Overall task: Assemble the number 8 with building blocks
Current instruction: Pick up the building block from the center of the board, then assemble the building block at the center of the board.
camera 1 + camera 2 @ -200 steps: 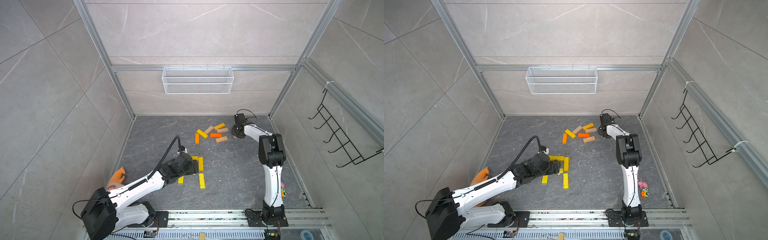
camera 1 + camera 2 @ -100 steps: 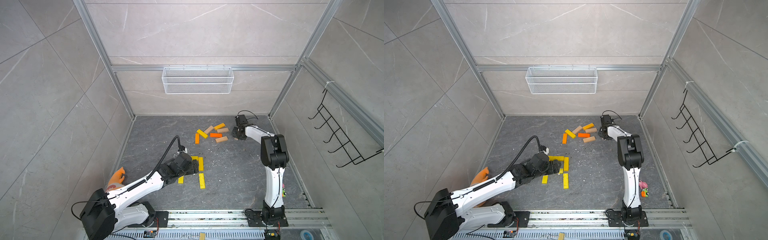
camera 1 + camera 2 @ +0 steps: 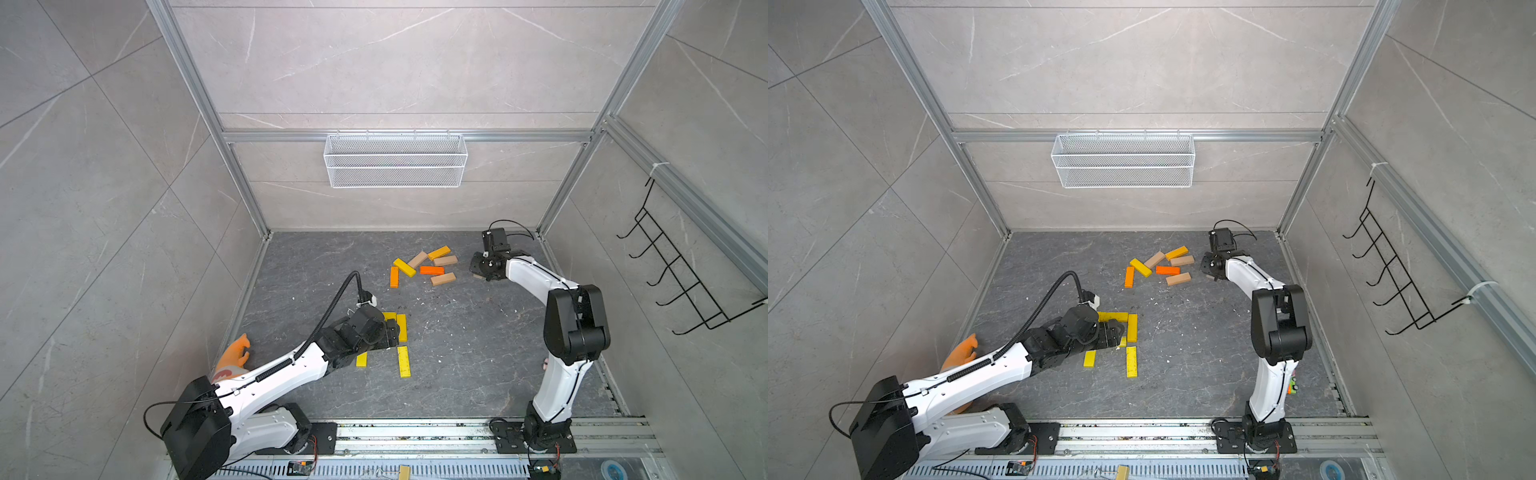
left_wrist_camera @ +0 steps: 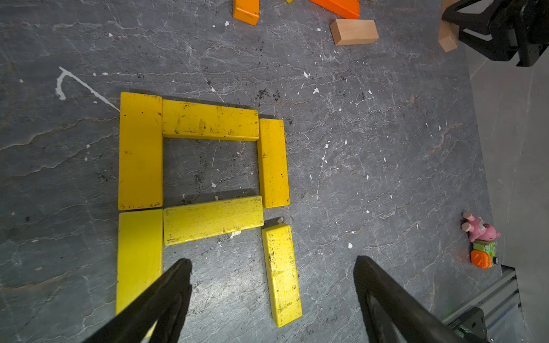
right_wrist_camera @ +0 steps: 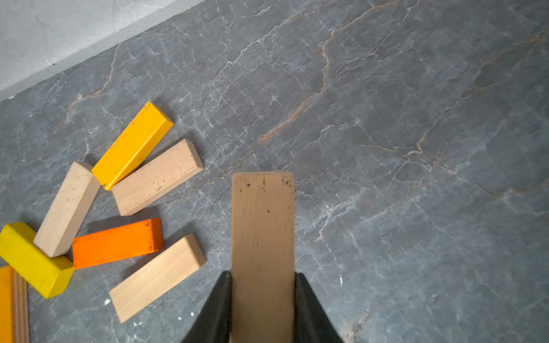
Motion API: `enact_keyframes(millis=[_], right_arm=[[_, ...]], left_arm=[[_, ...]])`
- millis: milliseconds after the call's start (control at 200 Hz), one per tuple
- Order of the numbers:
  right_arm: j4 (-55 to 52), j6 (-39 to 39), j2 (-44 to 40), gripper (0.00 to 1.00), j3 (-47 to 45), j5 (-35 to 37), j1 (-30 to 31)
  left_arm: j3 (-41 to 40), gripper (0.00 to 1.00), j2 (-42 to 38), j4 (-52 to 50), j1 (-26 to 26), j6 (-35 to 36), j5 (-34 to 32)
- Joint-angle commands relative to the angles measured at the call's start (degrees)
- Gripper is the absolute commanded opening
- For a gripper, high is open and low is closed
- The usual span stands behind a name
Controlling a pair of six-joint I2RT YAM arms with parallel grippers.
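A tan block (image 5: 263, 231) is pinched across its width by the right gripper (image 5: 263, 276), its long axis running out past the jaws, beside the loose pile (image 3: 432, 270) at the far side. The yellow figure (image 4: 208, 118) is laid well apart, nearer the left gripper (image 4: 272, 261), which is held spread and empty over the open foot. The closing bar is probably needed crosswise between the lower uprights (image 4: 280, 273).
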Motion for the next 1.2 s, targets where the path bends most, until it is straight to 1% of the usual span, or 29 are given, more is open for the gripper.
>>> enact_keyframes(millis=[0,429,689,983,1193], right_arm=[[0.87,-1.90,-3.93,0.27,-2.49,-1.58,1.12],[2.34,-4.64,-13.30,0.27,-9.95,-3.91,6.03],[2.51,-5.36,-18.74,0.27,-13.51,-4.91,9.22],[1.25,-6.20,-24.63,0.26,-16.63,-4.73,15.71],[-0.59,-6.58,-27.76,0.26,-20.11,-3.16,20.53]], left_arm=[[0.06,0.88,-0.17,1.40,0.23,0.16,0.50],[1.72,0.88,-2.65,-2.70,0.24,0.84,-1.16],[1.21,0.88,-4.31,-3.57,0.24,0.66,-1.34],[0.76,0.88,-6.48,-5.00,0.22,0.70,-2.37],[1.86,0.89,-7.84,-9.42,1.15,1.45,-2.96]])
